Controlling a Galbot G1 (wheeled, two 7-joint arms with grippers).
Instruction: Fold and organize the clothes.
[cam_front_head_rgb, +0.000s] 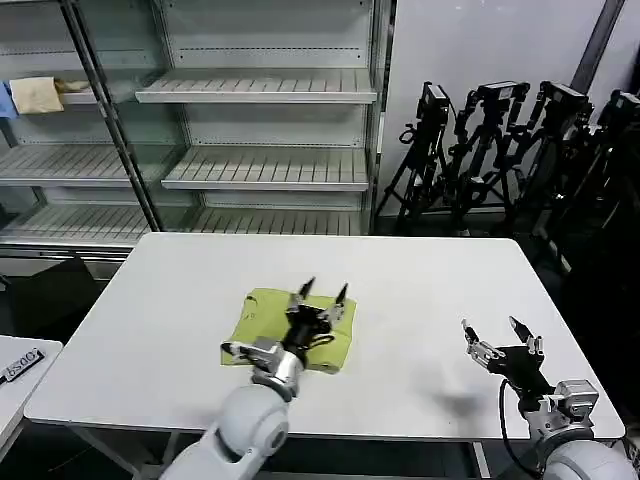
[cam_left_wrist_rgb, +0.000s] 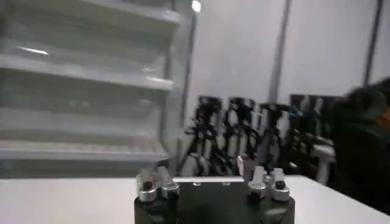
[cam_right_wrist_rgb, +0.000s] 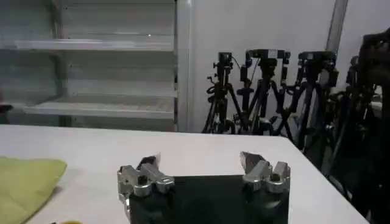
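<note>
Lime-green T-shirt (cam_front_head_rgb: 290, 328) is sitting folded into a compact bundle near the middle of the white counter (cam_front_head_rgb: 420, 290), a bit toward the front edge. The left gripper (cam_front_head_rgb: 323, 292) hangs right over it with its jaws spread wide, not gripping anything. The right gripper (cam_front_head_rgb: 494, 326) is well off to the right above bare counter, jaws released too.

Your head camera looks down from behind both pincers onto the white table (cam_front_head_rgb: 420, 290), while each wrist camera sits low just behind its own pincer, facing forward across the tabletop to the metal shelving (cam_right_wrist_rgb: 97, 106) and tripods (cam_left_wrist_rgb: 228, 137) all three views share.
</note>
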